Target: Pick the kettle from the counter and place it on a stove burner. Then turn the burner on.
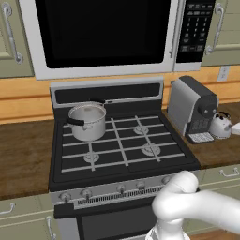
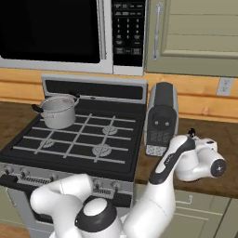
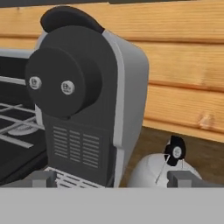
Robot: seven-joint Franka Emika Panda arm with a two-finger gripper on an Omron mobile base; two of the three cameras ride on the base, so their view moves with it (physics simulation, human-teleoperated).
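Note:
The small silvery-white kettle (image 1: 220, 124) with a black arched handle stands on the dark wood counter (image 1: 213, 152), just right of the coffee machine. In the hand view the kettle (image 3: 151, 173) sits low and right of centre, its black lid knob showing. My gripper (image 3: 113, 179) is open, its two fingertips (image 3: 41, 178) wide apart, level with the kettle and short of it, holding nothing. In the right base view my white hand (image 2: 204, 160) covers most of the kettle. The grey stove burners (image 1: 151, 150) lie under light grey grate bars; the front right one (image 2: 101, 150) is bare.
A tall grey and black coffee machine (image 1: 192, 108) stands between the stove and the kettle, close to my hand. A steel pot (image 1: 87, 121) occupies the back left burner. Stove knobs (image 1: 121, 188) line the front panel. A microwave (image 1: 103, 33) hangs overhead.

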